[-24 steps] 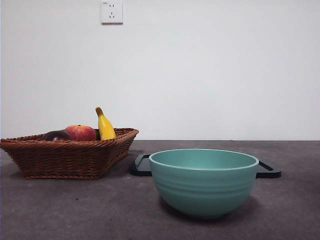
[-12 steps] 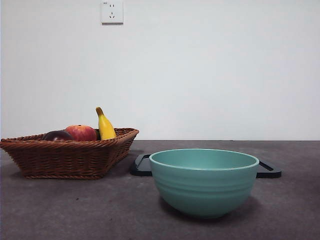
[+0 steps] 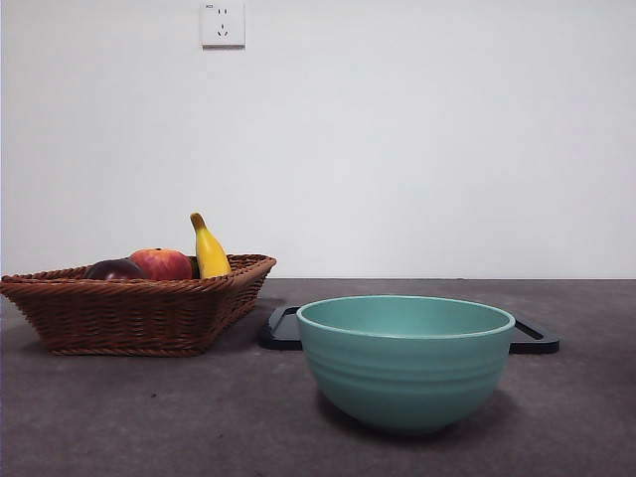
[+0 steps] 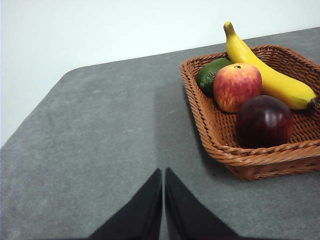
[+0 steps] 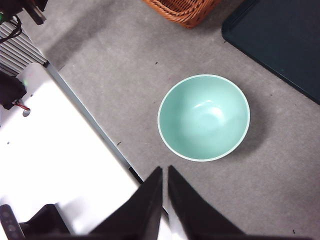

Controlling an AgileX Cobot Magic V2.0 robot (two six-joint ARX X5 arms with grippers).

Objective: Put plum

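Dark maroon plum (image 4: 264,121): in wicker basket (image 4: 227,150), at its near rim, touching the red apple (image 4: 237,86). Expect it smooth, firm, slippery; you should grip across its widest middle. Left gripper (image 4: 163,200): jaws together, empty, well apart from basket. Right gripper (image 5: 164,197): jaws together, empty, near teal bowl (image 5: 204,117).

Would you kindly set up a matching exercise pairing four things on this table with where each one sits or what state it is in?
Things:
1. plum
2. bowl
3. tray
4. left gripper

States:
A. flat on the table behind the bowl
B. empty, standing on the table
C. shut, over bare table beside the basket
D. in the basket, next to the red apple

Pairs: 1-D, 2-B, 3-A, 4-C
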